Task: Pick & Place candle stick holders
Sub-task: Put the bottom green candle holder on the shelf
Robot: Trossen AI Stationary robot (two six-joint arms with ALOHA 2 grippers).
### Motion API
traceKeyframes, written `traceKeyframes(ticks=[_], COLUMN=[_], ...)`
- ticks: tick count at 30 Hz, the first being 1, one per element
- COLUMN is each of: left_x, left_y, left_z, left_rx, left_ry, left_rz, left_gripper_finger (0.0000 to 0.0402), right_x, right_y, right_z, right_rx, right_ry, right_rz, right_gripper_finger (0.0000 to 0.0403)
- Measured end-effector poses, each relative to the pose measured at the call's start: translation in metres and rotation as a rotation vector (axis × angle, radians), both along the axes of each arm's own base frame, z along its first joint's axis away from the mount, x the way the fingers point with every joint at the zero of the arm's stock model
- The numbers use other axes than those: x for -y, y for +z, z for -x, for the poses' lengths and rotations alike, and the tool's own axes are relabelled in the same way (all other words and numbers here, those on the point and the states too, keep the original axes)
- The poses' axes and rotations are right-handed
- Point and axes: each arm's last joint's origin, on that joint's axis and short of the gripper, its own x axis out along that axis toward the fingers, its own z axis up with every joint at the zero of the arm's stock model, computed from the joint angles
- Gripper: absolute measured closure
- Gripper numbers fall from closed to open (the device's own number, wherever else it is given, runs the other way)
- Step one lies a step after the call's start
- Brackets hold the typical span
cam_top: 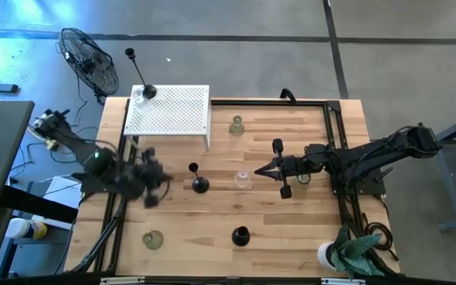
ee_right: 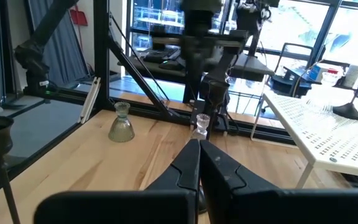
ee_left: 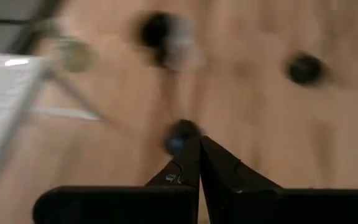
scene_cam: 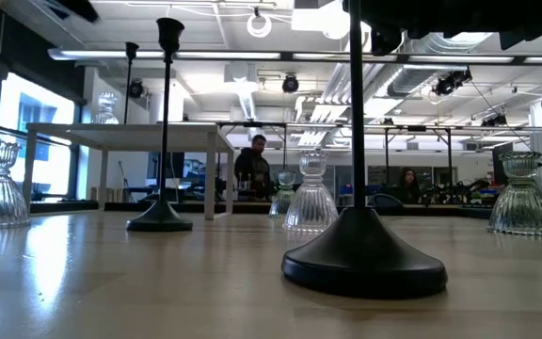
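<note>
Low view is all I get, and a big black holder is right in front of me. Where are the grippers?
Observer: The right gripper is over mid-table, pointing at a glass holder close by.
Operator: Is it open?
Observer: No. The right wrist view shows its fingers shut, with nothing between them.
Operator: And the left one?
Observer: The left gripper is over the table's left side, just in front of the white rack, and it is shut too.
</note>
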Motion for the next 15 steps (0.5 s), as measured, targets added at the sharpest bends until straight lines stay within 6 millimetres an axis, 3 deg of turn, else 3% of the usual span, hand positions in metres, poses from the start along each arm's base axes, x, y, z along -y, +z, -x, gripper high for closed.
traceKeyframes(ticks=[7, 15], left_x=[0.075, 0.140], left_y=[-0.009, -0.005], left_z=[-0.001, -0.004], left_rx=[-0.147, -0.353], left_ry=[-0.277, -0.223], left_rz=[0.008, 0.073], left_gripper_finger=[0.0401, 0.0390], right_x=[0.000, 0.000], right_y=[0.000, 0.000], right_z=[0.000, 0.000], right_rx=[0.000, 0.001], right_ry=[0.002, 0.003], right_rz=[0.000, 0.000], right_gripper_finger=[0.0401, 0.0401])
